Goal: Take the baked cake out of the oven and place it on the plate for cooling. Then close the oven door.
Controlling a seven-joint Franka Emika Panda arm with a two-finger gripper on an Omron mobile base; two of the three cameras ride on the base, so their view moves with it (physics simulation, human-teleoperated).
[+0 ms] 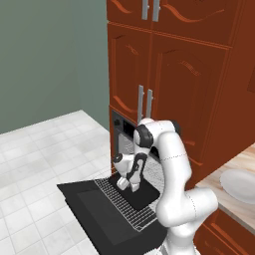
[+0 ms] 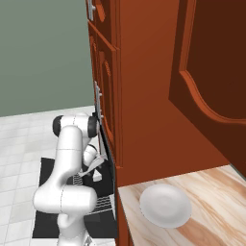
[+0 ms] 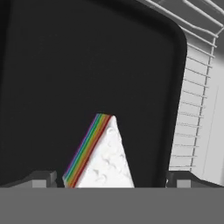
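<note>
The baked cake (image 3: 107,162) is a small wedge with a white face and a rainbow-striped side, lying on a flat black tray (image 3: 87,65). My gripper (image 3: 111,179) is open, with one dark fingertip on each side of the wedge and not touching it. In the left base view the gripper (image 1: 128,185) points down at the tray (image 1: 144,195) on the pulled-out wire rack (image 1: 119,205). The oven (image 1: 121,132) stands open, its door (image 1: 92,211) folded down flat. The white plate (image 1: 241,185) rests on the wooden counter to the right, also seen as the plate (image 2: 165,205).
Red-brown cabinets (image 1: 174,74) with silver handles tower above and around the oven. The wooden counter (image 2: 216,202) holds the plate. White tiled floor (image 1: 35,159) stretches to the left of the lowered door. The rack's wires (image 3: 197,109) run along the tray's right edge.
</note>
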